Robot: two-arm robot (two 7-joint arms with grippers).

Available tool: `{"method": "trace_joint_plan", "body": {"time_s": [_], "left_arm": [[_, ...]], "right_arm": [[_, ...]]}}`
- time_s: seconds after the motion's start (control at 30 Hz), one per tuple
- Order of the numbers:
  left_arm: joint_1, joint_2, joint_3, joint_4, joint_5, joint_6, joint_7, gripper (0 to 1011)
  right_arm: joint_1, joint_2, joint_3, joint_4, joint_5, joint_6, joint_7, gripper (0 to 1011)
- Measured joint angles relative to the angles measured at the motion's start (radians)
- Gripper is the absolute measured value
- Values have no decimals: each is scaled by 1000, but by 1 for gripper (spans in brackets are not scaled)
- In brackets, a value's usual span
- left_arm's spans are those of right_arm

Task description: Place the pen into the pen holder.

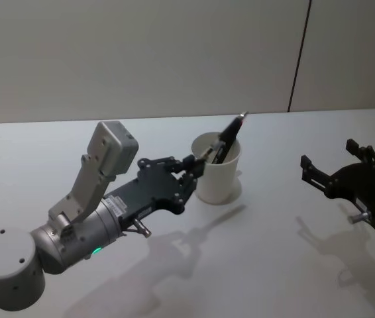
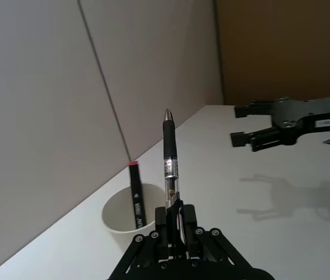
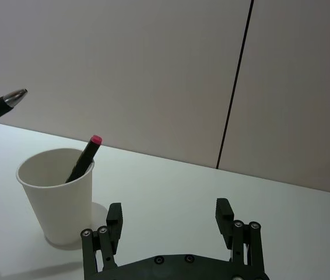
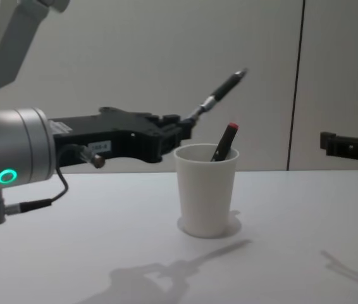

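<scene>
White bench (image 1: 273, 265) is being backed by a grey panelled wall (image 1: 174, 53). Black, silver-tipped pen (image 2: 169, 151) is being clenched by the left end effector (image 1: 199, 163), tilted above the white cup (image 1: 217, 182); right end effector (image 3: 169, 208) is being held open.

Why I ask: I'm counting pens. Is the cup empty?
No: a red-tipped pen leans inside the cup, while the left gripper holds a second pen above it.

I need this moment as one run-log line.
left gripper: shut on pen, tip up, by pen holder | pen holder: holds red-capped marker | right gripper: open, idle | pen not inserted
</scene>
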Motion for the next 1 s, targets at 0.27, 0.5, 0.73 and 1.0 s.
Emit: {"method": "trace_joint_plan", "body": {"time_s": [0.27, 0.5, 0.73, 1.0], "left_arm": [[-19, -10, 13, 27, -11, -24, -86, 175], [-31, -18, 28, 49, -19, -42, -141, 175], [-41, -27, 38, 63, -22, -53, -162, 175], [-50, -33, 44, 75, -25, -62, -172, 175]], "right_arm": [[0, 0, 0, 0, 0, 0, 0, 1002], [0, 0, 0, 0, 0, 0, 0, 1001], [0, 0, 0, 0, 0, 0, 0, 1001], [0, 0, 0, 0, 0, 0, 0, 1002]]}}
